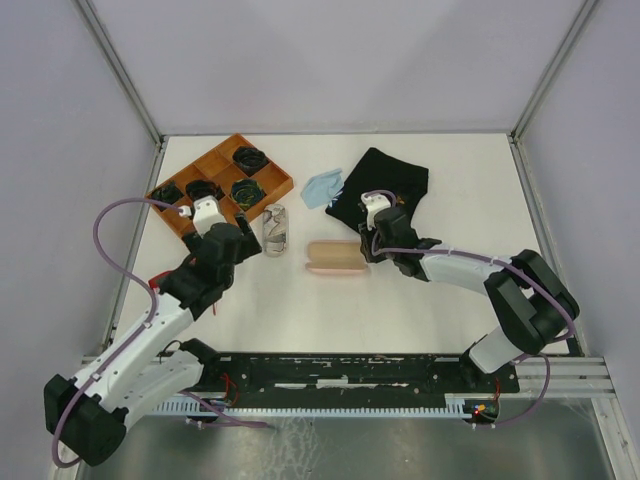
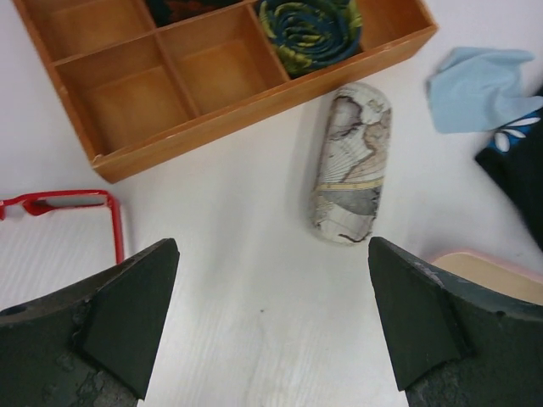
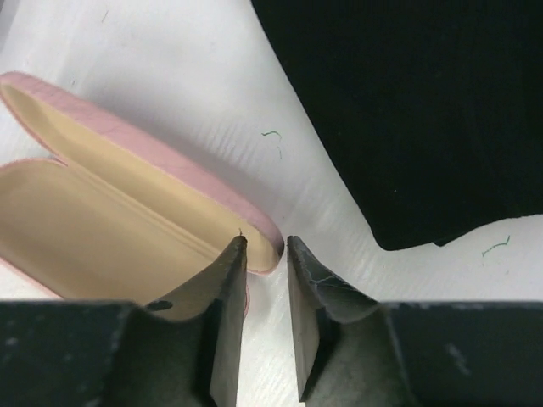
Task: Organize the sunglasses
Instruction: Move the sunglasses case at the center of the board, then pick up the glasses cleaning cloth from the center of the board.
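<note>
The pink glasses case point(image 1: 335, 257) lies open at mid-table, cream lining up. My right claw point(image 3: 265, 248) sits at its three o'clock end, fingers a narrow slit apart and clamped on nothing I can see, with the case's end lip just beyond the tips. I judge the case ready to receive a pair.

My left claw point(image 2: 271, 322) hangs spread wide and empty. The red sunglasses point(image 2: 68, 196) lie on the table at its nine o'clock, only a corner of the frame in sight, and the grey map-print case point(image 2: 352, 161) at its one o'clock. I can't find the brown-tinted pair in any view.

Next, I'd swing left to nine o'clock, pinch the red frame's chunky bar rather than a lens, and back the right claw off so the case mouth is free.
</note>
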`<action>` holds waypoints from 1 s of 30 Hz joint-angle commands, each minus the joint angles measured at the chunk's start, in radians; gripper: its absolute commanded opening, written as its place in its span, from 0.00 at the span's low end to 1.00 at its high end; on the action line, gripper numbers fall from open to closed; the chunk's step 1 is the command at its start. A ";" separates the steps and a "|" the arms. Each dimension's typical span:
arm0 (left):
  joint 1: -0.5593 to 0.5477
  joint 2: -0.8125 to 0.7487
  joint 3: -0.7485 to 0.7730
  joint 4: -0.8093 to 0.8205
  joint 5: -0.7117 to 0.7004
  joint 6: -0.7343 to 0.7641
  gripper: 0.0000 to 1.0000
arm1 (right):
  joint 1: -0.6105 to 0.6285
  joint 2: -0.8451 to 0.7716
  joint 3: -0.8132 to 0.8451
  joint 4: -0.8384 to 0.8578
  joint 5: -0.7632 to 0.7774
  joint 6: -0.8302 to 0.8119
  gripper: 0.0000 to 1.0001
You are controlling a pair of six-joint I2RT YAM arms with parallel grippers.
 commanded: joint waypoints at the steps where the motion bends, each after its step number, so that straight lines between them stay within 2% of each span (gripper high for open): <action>1: 0.003 0.047 -0.007 -0.065 -0.158 -0.094 0.99 | -0.003 -0.041 0.033 0.009 -0.039 0.006 0.38; 6: 0.020 0.108 -0.009 -0.075 -0.193 -0.103 0.99 | -0.003 -0.106 0.030 -0.039 -0.012 -0.006 0.54; 10: 0.035 0.135 -0.021 -0.090 -0.212 -0.139 0.99 | -0.003 -0.187 0.009 -0.083 0.012 0.003 0.59; 15: 0.074 0.165 -0.053 -0.097 -0.222 -0.205 0.99 | -0.003 -0.315 -0.015 -0.151 0.045 0.016 0.62; 20: 0.121 0.200 -0.062 -0.092 -0.229 -0.211 0.98 | -0.003 -0.432 -0.032 -0.220 0.055 0.029 0.62; 26: 0.126 0.219 -0.097 0.156 -0.057 -0.088 0.94 | -0.003 -0.502 -0.048 -0.274 0.067 0.073 0.62; 30: 0.102 0.320 0.013 0.231 0.010 -0.014 0.93 | -0.003 -0.516 -0.056 -0.300 0.050 0.084 0.62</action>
